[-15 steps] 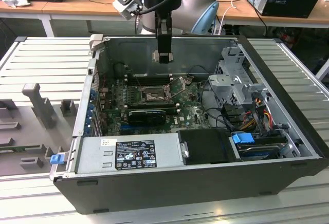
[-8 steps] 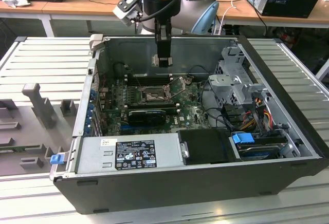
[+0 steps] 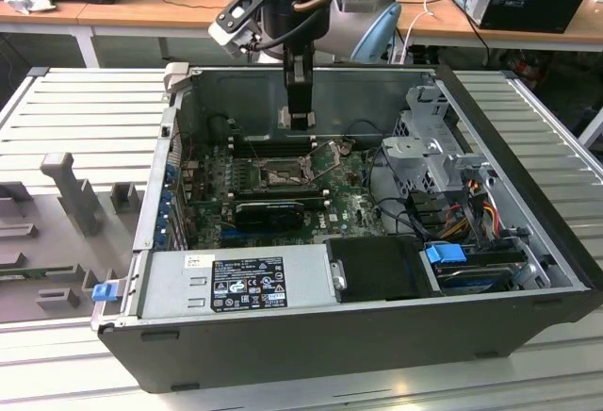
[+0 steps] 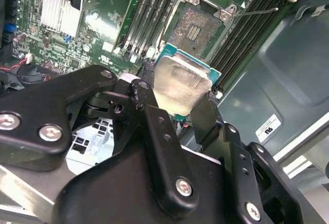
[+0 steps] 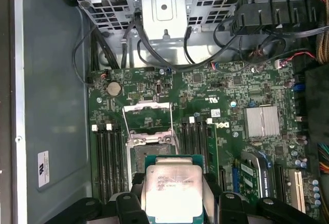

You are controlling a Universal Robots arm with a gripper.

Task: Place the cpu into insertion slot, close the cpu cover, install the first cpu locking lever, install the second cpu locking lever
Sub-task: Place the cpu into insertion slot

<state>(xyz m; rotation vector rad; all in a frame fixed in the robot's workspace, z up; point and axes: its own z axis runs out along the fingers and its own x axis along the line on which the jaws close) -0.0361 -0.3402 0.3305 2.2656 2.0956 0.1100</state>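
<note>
– cpu (image 5: 172, 190): where is it, and how will it handle?
– It is clamped by two opposite edges in the hand (image 4: 177, 98), hanging above the green board and apart from the insertion slot (image 5: 149, 153). I'd judge it light, stiff and flat. Its metal face looks smooth enough to slip and its underside is likely delicate, so the edges seem the right hold.
– And the room around it?
– Tight. The cpu cover (image 5: 147, 116) stands swung open, and memory slots (image 5: 193, 139) flank the slot. Cables (image 3: 474, 194) and a drive cage (image 3: 429, 142) crowd one side. The open computer case (image 3: 358, 336) sits on a slatted grey counter (image 3: 66, 109).
</note>
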